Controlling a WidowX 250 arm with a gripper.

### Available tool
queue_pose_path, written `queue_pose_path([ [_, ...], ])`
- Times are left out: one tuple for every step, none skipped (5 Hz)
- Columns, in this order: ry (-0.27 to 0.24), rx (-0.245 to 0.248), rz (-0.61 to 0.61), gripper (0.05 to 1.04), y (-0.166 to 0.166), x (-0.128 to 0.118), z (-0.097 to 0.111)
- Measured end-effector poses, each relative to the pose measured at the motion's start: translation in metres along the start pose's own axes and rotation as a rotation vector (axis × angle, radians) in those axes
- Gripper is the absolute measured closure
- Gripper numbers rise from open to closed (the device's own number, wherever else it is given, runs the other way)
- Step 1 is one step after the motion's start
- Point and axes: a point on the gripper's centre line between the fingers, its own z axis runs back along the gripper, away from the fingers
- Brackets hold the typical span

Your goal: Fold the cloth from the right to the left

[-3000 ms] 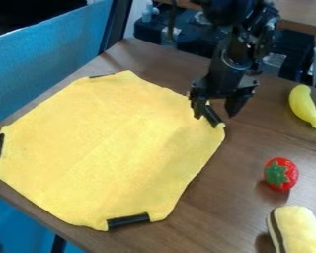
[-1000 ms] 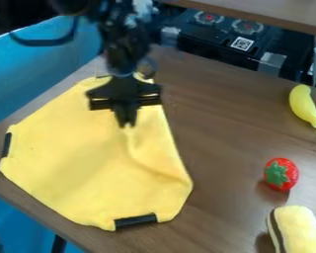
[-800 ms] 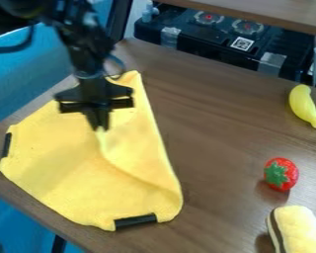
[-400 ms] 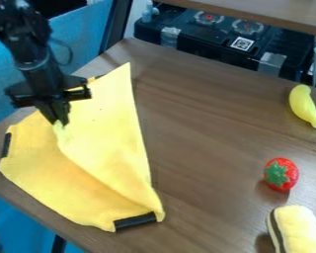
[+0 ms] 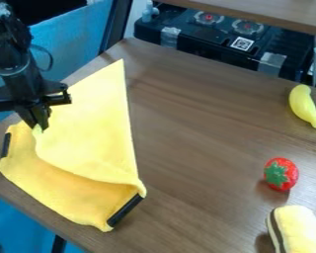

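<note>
Apparently, the fold is nearing completion: the cloth (image 5: 78, 153) is lying on the worktop (image 5: 207, 138) at view left, its right part doubling over leftward, the end effector (image 5: 39, 127) pinching the flap (image 5: 93, 121). Laying it flat and releasing are probably remaining. A sharp corner (image 5: 120, 65) is pointing toward the view's top, the long axis running top to bottom.

One cloth (image 5: 91, 133), three toy foods (image 5: 281, 174)

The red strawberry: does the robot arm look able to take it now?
Probably not right away: the end effector appears shut on the yellow cloth and would have to release it first, though nothing covers the strawberry.
</note>
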Motion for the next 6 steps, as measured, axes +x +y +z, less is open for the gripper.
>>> queue_pose_path([
  [0.017, 0.033, 0.033, 1.028, 0.005, -0.003, -0.001],
  [0.037, 0.068, 0.023, 1.028, 0.011, -0.011, -0.004],
  [0.051, 0.066, 0.015, 1.028, 0.016, -0.014, -0.005],
  [0.048, 0.065, -0.002, 1.028, 0.02, -0.015, -0.001],
  [0.038, 0.074, -0.018, 1.028, 0.027, -0.013, 0.001],
  [0.024, 0.095, -0.019, 1.005, 0.034, -0.01, 0.002],
])
